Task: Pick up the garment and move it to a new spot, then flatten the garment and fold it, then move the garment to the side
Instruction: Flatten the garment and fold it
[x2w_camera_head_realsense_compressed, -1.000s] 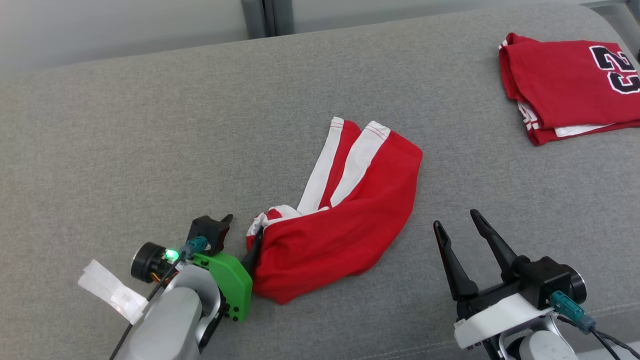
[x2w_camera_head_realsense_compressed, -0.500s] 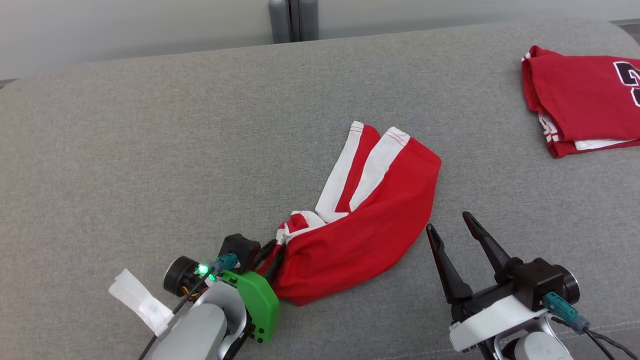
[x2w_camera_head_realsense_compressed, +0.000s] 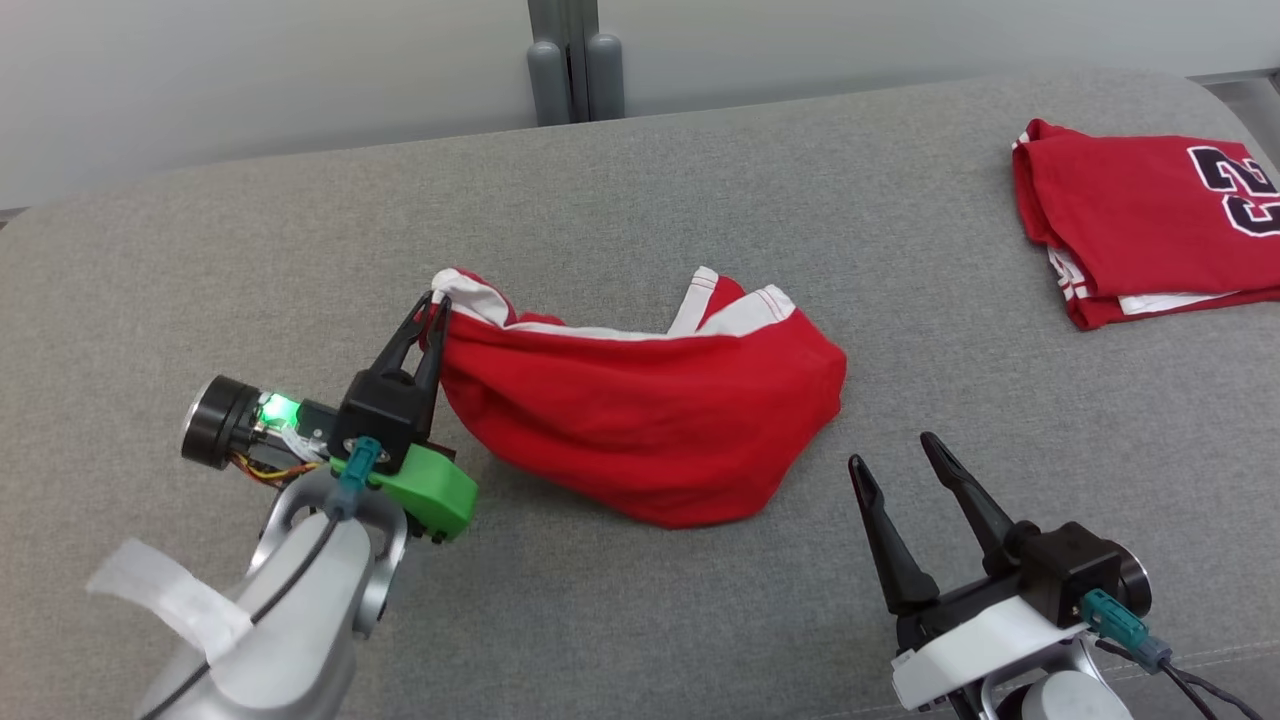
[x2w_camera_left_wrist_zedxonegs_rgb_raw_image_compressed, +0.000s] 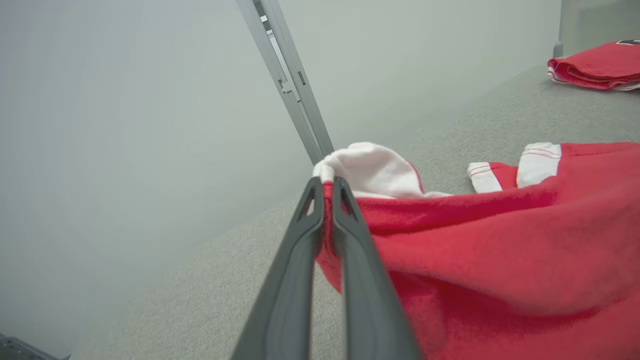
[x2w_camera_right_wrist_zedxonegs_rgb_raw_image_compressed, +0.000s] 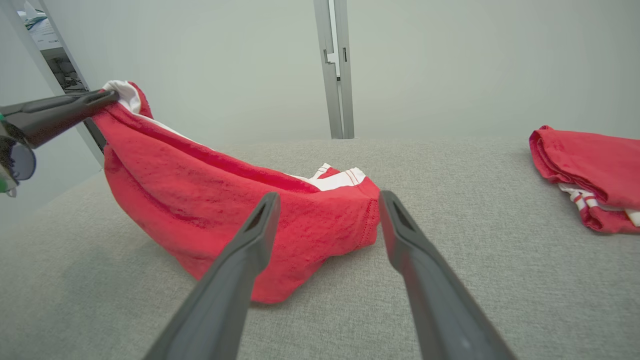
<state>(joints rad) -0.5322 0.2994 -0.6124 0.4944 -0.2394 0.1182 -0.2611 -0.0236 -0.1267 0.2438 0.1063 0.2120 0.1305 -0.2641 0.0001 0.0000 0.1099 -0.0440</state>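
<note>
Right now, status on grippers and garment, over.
Left gripper shut on red garment, corner raised. Right gripper open, empty. Rest of garment on grey cushion. Folded jersey far off, nothing blocking.

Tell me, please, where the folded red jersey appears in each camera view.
Head view: the folded red jersey lies at the upper right, on the grey cushion.
Left wrist view: the jersey is in the upper right corner, beyond the loose red garment.
Right wrist view: the jersey is at the right edge, mid-height.
Shared landmark: the grey upright post behind the cushion.
</note>
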